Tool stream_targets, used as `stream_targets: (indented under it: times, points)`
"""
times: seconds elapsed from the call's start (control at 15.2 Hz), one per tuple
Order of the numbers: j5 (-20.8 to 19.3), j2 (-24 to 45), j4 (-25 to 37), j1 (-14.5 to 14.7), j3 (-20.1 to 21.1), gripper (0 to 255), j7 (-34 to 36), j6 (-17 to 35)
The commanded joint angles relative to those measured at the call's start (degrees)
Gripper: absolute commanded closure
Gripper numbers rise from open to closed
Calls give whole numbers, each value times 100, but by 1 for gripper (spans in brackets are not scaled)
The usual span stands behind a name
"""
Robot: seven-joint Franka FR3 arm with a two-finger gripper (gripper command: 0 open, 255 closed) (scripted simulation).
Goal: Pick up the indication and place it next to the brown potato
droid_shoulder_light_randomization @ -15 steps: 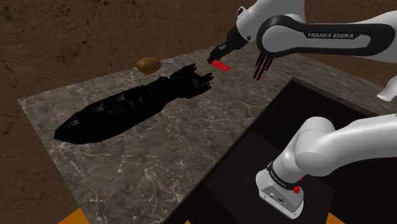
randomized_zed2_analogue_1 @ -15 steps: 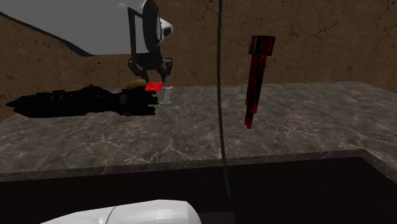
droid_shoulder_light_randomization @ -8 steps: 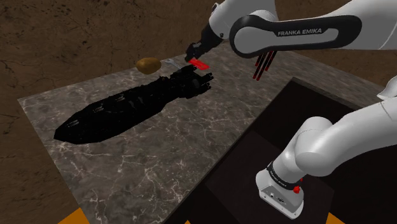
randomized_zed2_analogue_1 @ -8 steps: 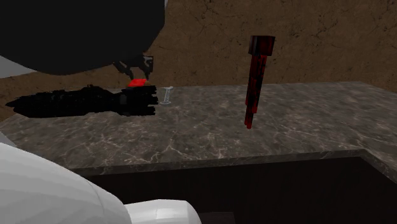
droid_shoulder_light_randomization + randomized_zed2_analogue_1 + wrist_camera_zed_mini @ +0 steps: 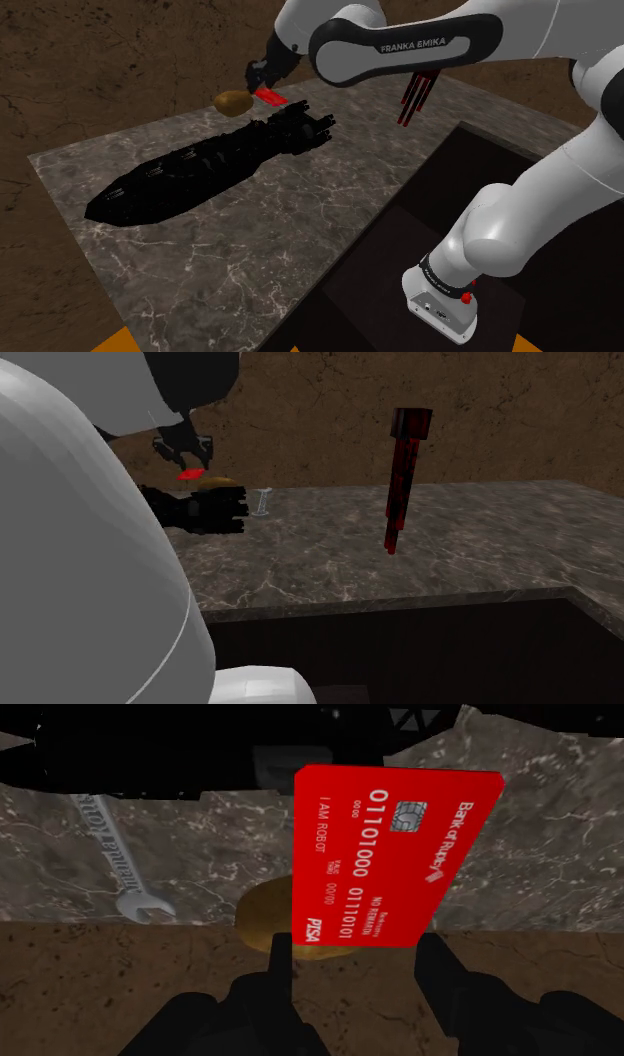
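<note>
Aloft: one red card (image 5: pixel 395 854) in hand (image 5: pixel 355 951); one potato (image 5: pixel 262 914) beneath.

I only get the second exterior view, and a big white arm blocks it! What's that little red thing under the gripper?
Observer: A red bank card, clasped by its edge in the gripper, as the wrist view shows.
Operator: Is the potato close?
Observer: The wrist view shows the brown potato right behind the card, at the marble table's edge.
Operator: Anything else there?
Observer: A wrench lies on the table beside the potato.
</note>
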Motion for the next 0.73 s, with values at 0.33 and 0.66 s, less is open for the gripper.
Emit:
stream_targets:
  times: [0.33,0.66]
  points:
    - [-471,822,732,50,254,255,579,-4]
    - [-616,906,447,37,251,255,731,352]
